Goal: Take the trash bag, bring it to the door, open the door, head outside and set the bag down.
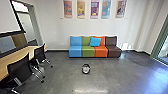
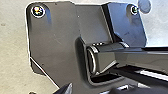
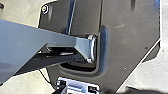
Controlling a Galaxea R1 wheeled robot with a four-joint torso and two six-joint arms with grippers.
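On the grey floor in the head view stands a small round thing with a dark rim and a pale middle; whether it is the trash bag or a bin holding it, I cannot tell. Glass in a green frame runs along the right edge, perhaps the door. In the left wrist view, a dark pointed part, seemingly of my left gripper, reaches in over the robot's own base. The right wrist view has a dark part, likely of my right gripper, beside a pale bracket.
A sofa in blue, green, orange and brown sits against the back wall, a blue cushion on it. At the left are a long wooden table and black chairs. Posters hang above the sofa.
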